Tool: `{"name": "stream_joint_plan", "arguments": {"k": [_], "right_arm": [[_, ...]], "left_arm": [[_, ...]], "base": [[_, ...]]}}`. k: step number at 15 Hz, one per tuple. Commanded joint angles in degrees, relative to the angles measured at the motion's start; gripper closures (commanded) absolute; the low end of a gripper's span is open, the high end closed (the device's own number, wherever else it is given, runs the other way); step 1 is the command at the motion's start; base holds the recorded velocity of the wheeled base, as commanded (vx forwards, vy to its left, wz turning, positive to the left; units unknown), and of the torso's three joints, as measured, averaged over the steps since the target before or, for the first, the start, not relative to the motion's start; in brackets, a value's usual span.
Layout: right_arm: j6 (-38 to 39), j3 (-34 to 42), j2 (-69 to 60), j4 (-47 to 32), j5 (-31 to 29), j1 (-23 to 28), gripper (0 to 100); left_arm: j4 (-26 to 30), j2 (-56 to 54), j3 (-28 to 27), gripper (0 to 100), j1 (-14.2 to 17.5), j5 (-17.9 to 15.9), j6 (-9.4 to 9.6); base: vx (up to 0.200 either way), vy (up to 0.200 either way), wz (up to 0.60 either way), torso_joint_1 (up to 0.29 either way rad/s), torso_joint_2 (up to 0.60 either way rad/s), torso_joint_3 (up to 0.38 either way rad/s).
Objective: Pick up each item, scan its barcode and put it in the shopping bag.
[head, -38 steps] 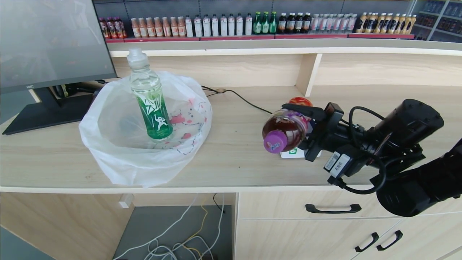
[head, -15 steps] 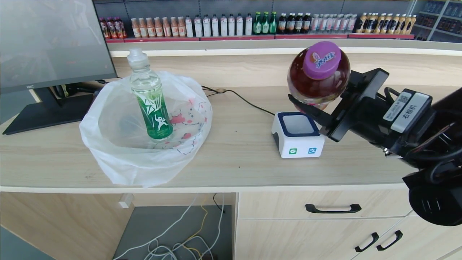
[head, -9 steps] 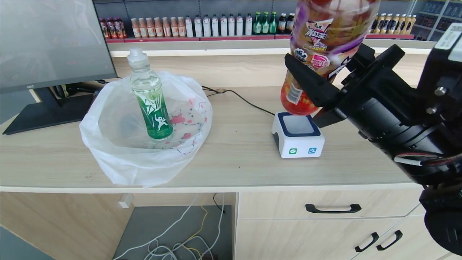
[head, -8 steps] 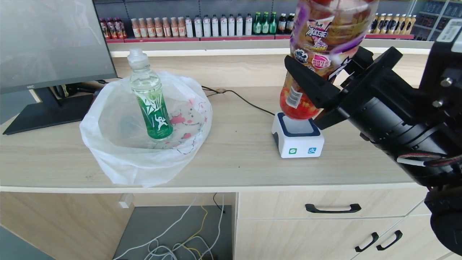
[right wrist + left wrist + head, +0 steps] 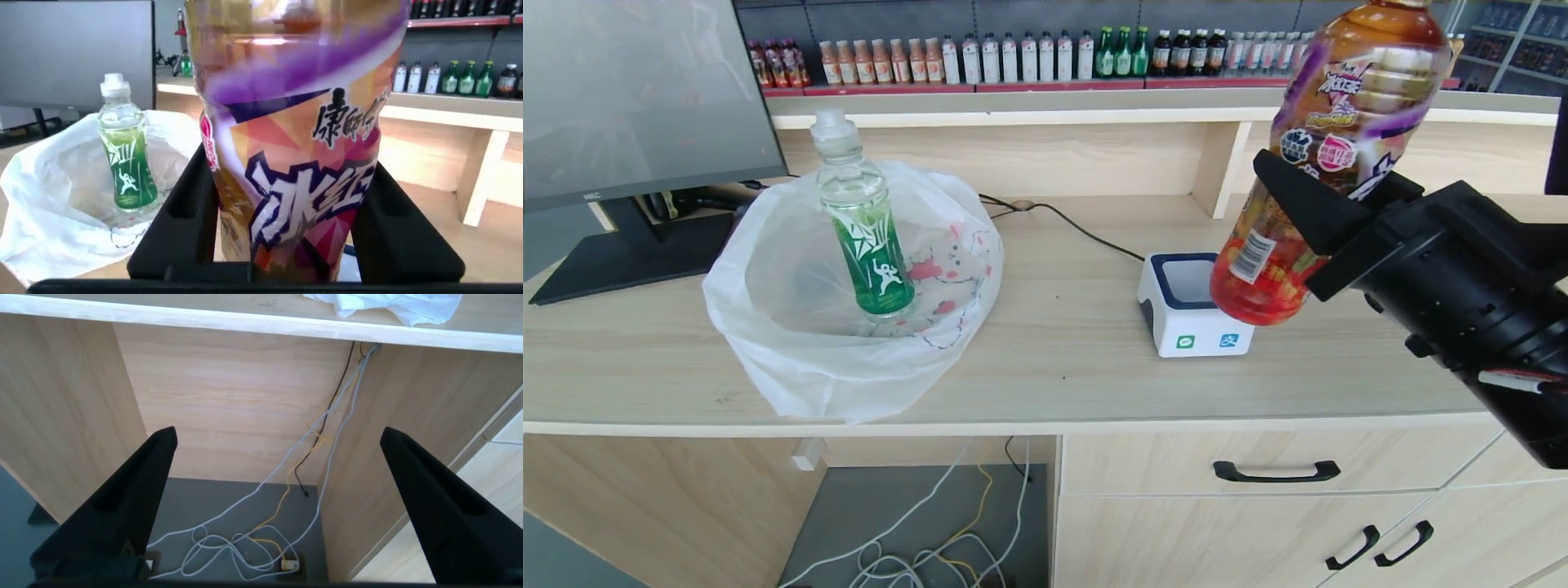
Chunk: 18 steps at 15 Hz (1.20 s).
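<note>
Jaws on right arm (image 5: 1462, 278) grip raised bottle (image 5: 1327, 147) beside scanner (image 5: 1176, 282).

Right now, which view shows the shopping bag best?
Head view: the whole shopping bag, with its open mouth and the green bottle inside. Right wrist view shows one side; left wrist view just a scrap at the counter edge.

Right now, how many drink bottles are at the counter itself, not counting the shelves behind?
2. A green-labelled bottle stands upright in the shopping bag; a red tea bottle is clamped in the right gripper, in the air near the scanner. The bag's folds could hide more.
</note>
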<state>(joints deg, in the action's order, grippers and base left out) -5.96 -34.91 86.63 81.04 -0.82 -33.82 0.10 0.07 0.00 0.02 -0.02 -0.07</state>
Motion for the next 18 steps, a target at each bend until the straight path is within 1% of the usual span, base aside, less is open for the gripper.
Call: {"name": "stream_joint_plan", "arguments": {"k": [1,6,12,18], "right_arm": [[0.07,1.87,-0.41,1.05,0.03,-0.02,100],[1.39,2.39,-1.37,2.54,-0.06,-0.02,100],[1.74,5.29,-4.62,2.72,0.03,-0.02,100],[1.83,4.77,-3.75,2.98,0.11,-0.02,100]], "left_arm": [[-0.01,0.01,0.0,0,-0.02,0.02,-0.01],[-0.01,0.01,0.0,0,0.06,0.02,-0.19],[-0.01,0.01,0.0,0,0.06,0.02,-0.37],[-0.01,0.01,0.0,0,0.06,0.02,-0.37]], "base": [[-0.2,0.0,0.0,-0.002,0.0,0.007],[0.0,0.0,0.0,0.0,0.0,0.0],[0.0,0.2,0.0,0.005,0.0,0.002],[0.0,0.2,0.0,0.002,0.0,0.006]]}}
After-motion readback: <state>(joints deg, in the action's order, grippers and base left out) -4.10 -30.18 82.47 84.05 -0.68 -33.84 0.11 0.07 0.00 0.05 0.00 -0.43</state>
